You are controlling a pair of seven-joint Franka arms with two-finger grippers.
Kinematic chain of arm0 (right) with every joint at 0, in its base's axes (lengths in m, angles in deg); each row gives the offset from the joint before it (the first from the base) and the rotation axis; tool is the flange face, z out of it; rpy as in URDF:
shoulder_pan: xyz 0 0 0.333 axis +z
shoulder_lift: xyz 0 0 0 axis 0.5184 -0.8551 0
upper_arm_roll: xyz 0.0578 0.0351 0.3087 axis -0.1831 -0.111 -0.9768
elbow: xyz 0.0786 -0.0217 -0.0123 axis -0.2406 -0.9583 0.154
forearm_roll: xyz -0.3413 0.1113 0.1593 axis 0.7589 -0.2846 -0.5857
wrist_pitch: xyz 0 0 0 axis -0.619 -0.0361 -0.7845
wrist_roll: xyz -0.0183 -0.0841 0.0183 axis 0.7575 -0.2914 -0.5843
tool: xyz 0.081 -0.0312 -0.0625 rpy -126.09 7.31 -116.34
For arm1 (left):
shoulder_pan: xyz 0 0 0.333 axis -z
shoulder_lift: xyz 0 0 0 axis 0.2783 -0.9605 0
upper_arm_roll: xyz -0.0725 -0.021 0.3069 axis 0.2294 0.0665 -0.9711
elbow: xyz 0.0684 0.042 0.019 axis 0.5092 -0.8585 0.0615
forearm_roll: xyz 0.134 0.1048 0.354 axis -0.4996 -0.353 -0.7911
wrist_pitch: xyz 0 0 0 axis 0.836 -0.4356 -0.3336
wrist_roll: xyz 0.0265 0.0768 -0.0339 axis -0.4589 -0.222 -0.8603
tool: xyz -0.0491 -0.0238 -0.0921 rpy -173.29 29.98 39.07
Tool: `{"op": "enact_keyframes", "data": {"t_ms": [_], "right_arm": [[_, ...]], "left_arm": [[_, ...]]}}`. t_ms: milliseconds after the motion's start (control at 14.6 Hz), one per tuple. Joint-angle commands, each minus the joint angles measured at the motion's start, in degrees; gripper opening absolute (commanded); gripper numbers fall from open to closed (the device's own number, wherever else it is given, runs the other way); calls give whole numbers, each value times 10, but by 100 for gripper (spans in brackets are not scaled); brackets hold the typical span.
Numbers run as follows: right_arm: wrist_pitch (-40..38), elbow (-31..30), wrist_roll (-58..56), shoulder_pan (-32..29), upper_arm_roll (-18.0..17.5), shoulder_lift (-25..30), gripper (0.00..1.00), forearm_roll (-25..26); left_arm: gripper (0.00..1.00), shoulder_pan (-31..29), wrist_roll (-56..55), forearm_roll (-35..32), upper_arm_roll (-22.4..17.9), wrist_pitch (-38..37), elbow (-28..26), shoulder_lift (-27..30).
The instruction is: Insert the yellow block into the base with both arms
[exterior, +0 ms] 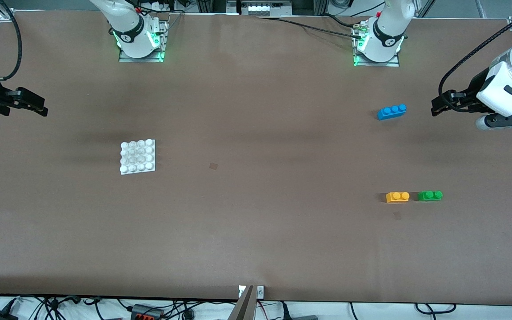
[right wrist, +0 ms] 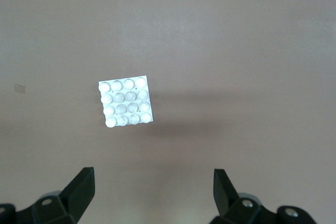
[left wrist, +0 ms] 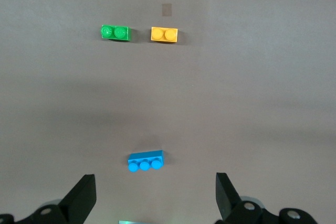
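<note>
Both my pincers hang spread wide and empty above the brown table point(exterior: 256, 231), each parked high at its own end so the wrist cameras can take in the work below. My left gripper point(left wrist: 156, 195) sits up over the left arm's end, its black fingers point(left wrist: 84, 195) far apart, looking down on three bricks. My right gripper point(right wrist: 153, 192) hovers over the right arm's end, jaws equally wide, with the base point(exterior: 138, 156) in its sights. That white studded plate lies flat and alone, well apart from the bricks. Nearer the front camera than the blue brick point(exterior: 391, 111), the yellow block point(exterior: 397, 196) rests studs up, just beside the green brick point(exterior: 430, 195) but not touching it. Nothing is gripped yet; I judge the task unstarted, the split suggesting one arm fetches while the other steadies.
</note>
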Motion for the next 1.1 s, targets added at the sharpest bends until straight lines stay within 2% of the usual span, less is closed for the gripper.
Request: {"op": "enact_keyframes", "data": {"t_ms": [0,481,618,756,824,1031], "right_arm": [[-11,9,3,-6,1,3,100,-5],[-16,5,3,-3,1,2,100,-6],[-41,2,3,1,0,-23,100,-5],[-34,-12,3,-1,0,-57,100,-5],[-11,-23,3,-2,0,-69,100,-5],[162,-138,3,-4,0,-74,100,-7]], "left_arm": [[100,-5,9,16,4,-12,9,0],[100,-5,9,17,4,-13,9,0],[100,-5,9,16,4,-13,9,0],[100,-5,9,16,4,-13,9,0],[100,-5,9,17,4,-13,9,0],[100,-5,9,16,4,-13,9,0]]}}
